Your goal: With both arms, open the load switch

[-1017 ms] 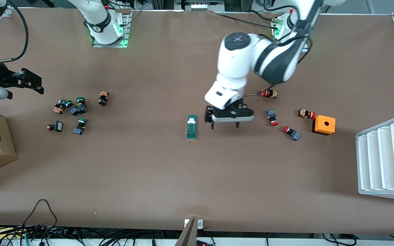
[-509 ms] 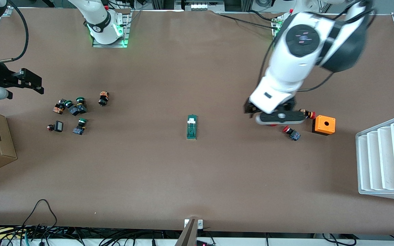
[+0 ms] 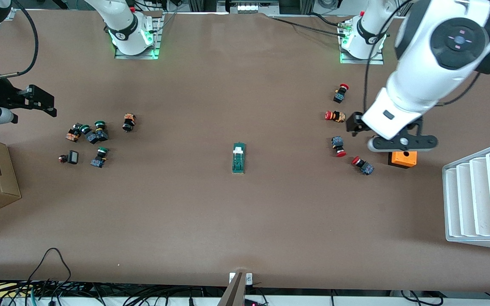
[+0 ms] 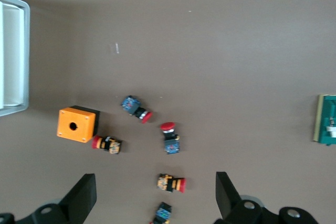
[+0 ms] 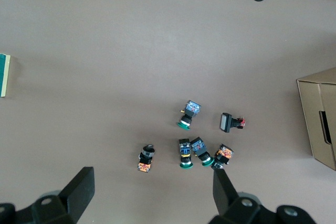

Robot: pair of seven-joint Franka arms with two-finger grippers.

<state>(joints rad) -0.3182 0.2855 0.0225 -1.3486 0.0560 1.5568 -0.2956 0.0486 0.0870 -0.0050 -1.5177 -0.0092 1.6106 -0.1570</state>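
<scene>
Front view: the load switch (image 3: 238,158) lies alone mid-bench. The left hand (image 3: 399,143), fingers spread and empty, hangs over the orange box (image 3: 403,159), hiding part of it. The right hand (image 3: 41,101), cut off at the edge, is spread too.

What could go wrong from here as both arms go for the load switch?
The left gripper hangs open over the orange box and red-capped buttons; a low sweep toward the load switch might scatter them. The switch lies loose on the table, so one-sided contact may just push it. The right gripper is open above the table's edge.
</scene>
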